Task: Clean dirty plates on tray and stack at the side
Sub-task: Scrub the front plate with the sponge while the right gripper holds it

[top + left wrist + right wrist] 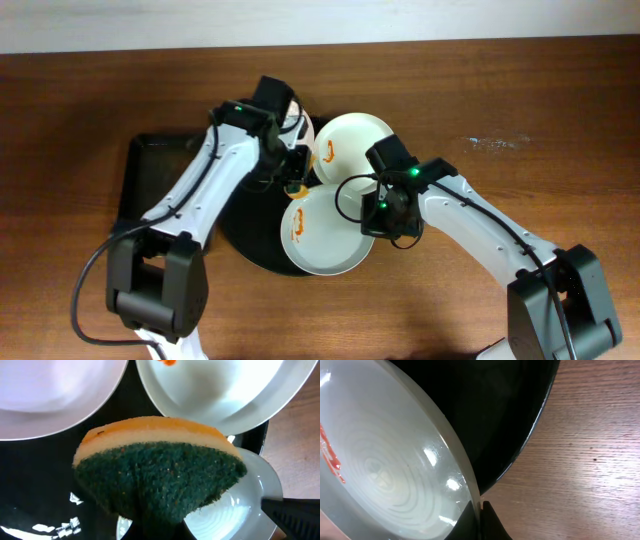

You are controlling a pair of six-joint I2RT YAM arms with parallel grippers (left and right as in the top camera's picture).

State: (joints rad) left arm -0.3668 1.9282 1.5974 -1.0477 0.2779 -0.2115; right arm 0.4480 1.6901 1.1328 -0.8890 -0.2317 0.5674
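Plate rim (464, 471) sits clamped in right pincer (481, 510).

A wooden bench (560, 100) fills nearly the whole overhead view. Its top is a dark reddish-brown, with fine grain running from side to side. Along the far edge lies a pale strip (300, 20), off-white and plain; whether it is wall or floor cannot be told. Right of centre, a small whitish scuff (495, 142) marks the wood. In the right wrist view the same wood shows closer, with lighter and darker streaks, a few tiny dark specks and a soft sheen. The light is bright and even across the surface.
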